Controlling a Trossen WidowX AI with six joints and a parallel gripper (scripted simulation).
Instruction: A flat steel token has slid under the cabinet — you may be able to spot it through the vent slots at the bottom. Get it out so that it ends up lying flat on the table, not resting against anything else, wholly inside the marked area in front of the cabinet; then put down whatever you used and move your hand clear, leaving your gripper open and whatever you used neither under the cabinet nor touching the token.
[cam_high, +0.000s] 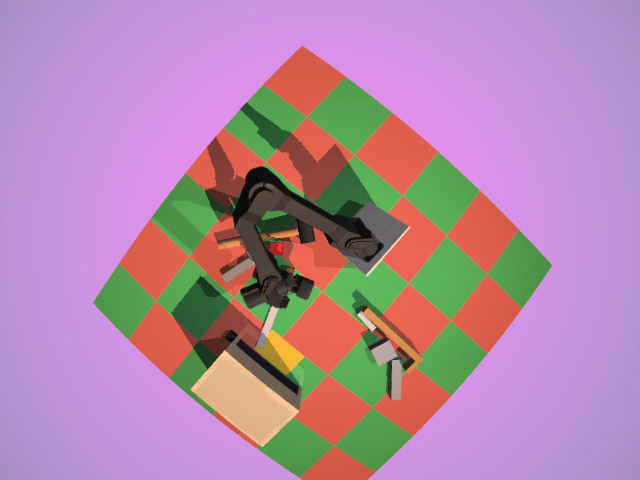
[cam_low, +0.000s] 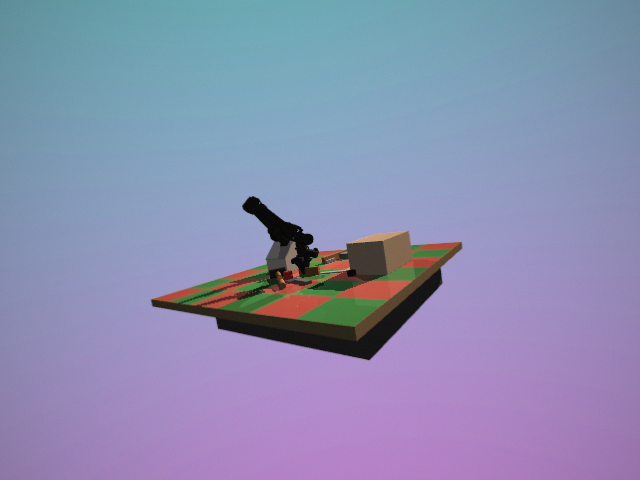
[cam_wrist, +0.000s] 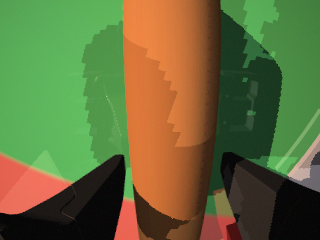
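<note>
My gripper (cam_high: 279, 290) (cam_low: 305, 266) (cam_wrist: 174, 163) is open, low over the table a little in front of the cabinet. An orange rod-shaped handle (cam_wrist: 170, 94) lies between the fingers with a gap on each side. A pale grey stick (cam_high: 267, 325) runs from under the gripper towards the cabinet, and its far end rests at the edge of the yellow marked area (cam_high: 284, 356). The tan cabinet (cam_high: 242, 395) (cam_low: 379, 253) has dark vent slots (cam_high: 268, 365) along its front. I cannot see the steel token in any view.
Behind the arm lie another orange rod (cam_high: 268, 235), a red block (cam_high: 277, 248) and a grey block (cam_high: 237, 268). To the right is a cluster with an orange bar (cam_high: 392, 333) and grey blocks (cam_high: 382, 352) (cam_high: 395, 379). The arm's grey base plate (cam_high: 387, 229) is at the back.
</note>
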